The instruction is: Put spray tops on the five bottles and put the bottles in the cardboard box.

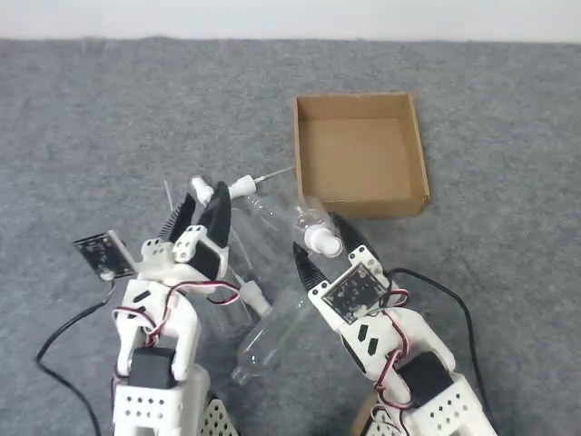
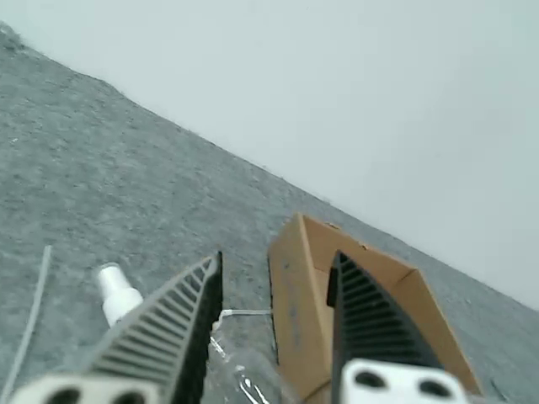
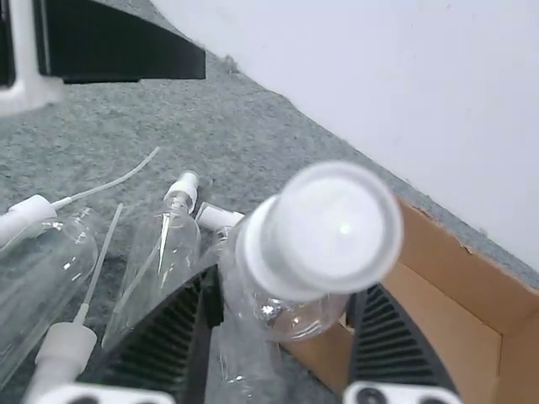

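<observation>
Right gripper (image 1: 328, 252): jaws pinched on the sides of a clear bottle (image 3: 278, 316) that already carries a white spray top (image 3: 324, 225). Clock directions below refer to the high view, with 12 o'clock pointing away from the arm bases.

Key relation: the cardboard box (image 1: 370, 208) lies at 12 to 1 o'clock from the right gripper, with its near wall just beyond the fingertips. No bottle lies in it yet.

Long axis of the held bottle: judged to run roughly in line with the gripper's reach, spray top toward the wrist and base toward the box.

Nearer arm: the right. The left gripper (image 1: 198, 216) stands at 9 o'clock from the right one with jaws spread, gripping nothing, well apart from the box.

Edges: the near wall is the one the bottle must pass. Judgement: raise the bottle before advancing, otherwise its base is likely to strike the cardboard.

Room: loose bottles (image 1: 272, 336) and loose spray tops (image 1: 250, 292) lie between the arms, at 7 to 10 o'clock from the right gripper. The grey carpet (image 1: 490, 236) at 3 o'clock leaves space to swing
</observation>
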You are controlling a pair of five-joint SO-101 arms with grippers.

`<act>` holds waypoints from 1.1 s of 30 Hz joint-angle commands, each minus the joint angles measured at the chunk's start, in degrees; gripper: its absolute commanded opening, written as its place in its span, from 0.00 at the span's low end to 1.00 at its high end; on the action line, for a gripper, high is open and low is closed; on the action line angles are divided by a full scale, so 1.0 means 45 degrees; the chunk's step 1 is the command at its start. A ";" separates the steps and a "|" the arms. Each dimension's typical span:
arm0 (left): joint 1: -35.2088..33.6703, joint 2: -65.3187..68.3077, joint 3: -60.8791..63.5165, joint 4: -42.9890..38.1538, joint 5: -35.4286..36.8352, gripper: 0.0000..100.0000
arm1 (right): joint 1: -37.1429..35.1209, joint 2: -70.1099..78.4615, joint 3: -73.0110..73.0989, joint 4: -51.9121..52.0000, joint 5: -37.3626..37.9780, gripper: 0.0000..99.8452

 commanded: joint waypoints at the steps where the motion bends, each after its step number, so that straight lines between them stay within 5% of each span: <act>1: -0.0254 -0.0254 -0.0166 -0.0352 -0.0391 0.19 | 0.0147 -0.0264 -0.0352 0.0068 0.0410 0.12; 19: -0.0254 -0.0254 -0.0166 0.0254 -0.2969 0.19 | 0.0127 -0.0283 -0.2383 0.2491 0.0391 0.11; 33: -0.0254 -0.0254 -0.0166 0.0586 -0.3009 0.19 | 0.0166 -0.0225 -0.4923 0.5031 0.0488 0.11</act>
